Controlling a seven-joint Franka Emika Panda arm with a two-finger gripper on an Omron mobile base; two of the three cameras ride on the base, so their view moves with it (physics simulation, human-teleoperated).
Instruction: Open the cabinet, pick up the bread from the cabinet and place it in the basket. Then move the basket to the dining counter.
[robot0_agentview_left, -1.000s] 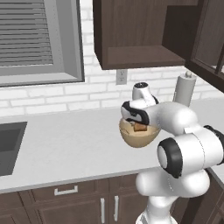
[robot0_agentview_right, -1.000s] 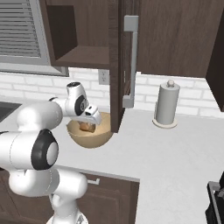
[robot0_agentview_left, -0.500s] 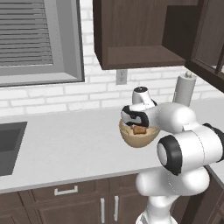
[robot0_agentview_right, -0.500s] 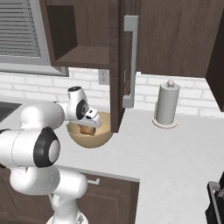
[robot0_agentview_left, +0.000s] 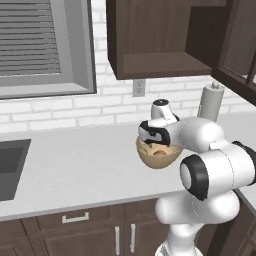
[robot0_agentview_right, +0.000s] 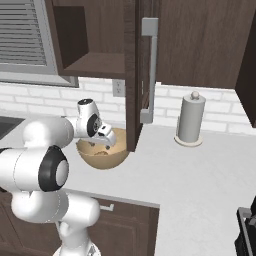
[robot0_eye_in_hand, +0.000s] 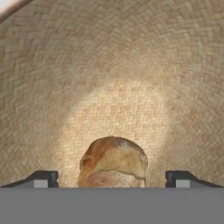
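My gripper (robot0_eye_in_hand: 112, 179) down inside basket (robot0_agentview_left: 159, 156), fingers wide, clear of bread (robot0_eye_in_hand: 113, 162) on either side. Bread rests on woven basket floor, released I judge. Cabinet (robot0_agentview_right: 134, 75) door open. Next job: carry basket to dining counter.

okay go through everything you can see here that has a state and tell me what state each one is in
cabinet: door swung open, shelf bare.
bread: lying inside the basket, between the claw's tips, not gripped.
basket: upright on the white worktop, holding the bread.
claw: open, lowered into the basket.
paper towel roll: standing upright on the worktop.
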